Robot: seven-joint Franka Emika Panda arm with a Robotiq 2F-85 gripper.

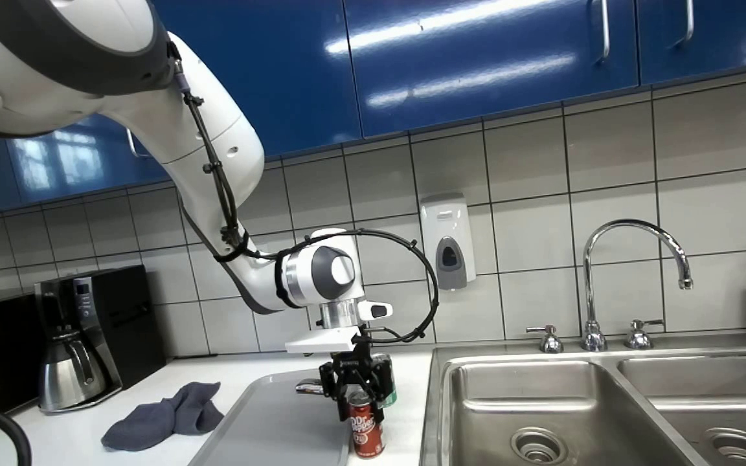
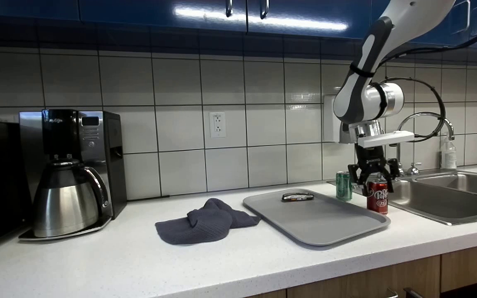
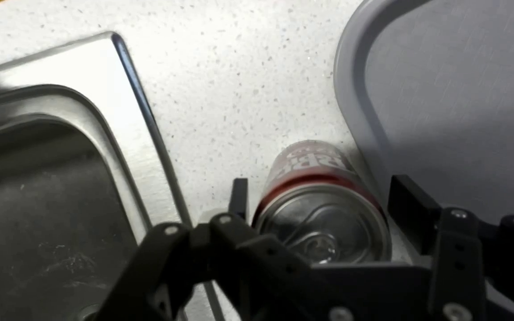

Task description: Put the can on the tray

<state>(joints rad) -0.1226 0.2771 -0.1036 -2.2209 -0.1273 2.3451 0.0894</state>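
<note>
A red Dr Pepper can stands upright on the counter, between the grey tray and the sink. It also shows in an exterior view. My gripper points down over this can and is open. In the wrist view the fingers stand on either side of the can's top, with a gap at each side. The tray lies close beside the can in the wrist view. A green can stands behind, beside the tray's far right edge. It is partly hidden by the gripper in an exterior view.
A small dark packaged item lies on the tray's far part. A dark grey cloth lies left of the tray. A coffee maker stands farther left. The steel sink and its faucet are close on the can's other side.
</note>
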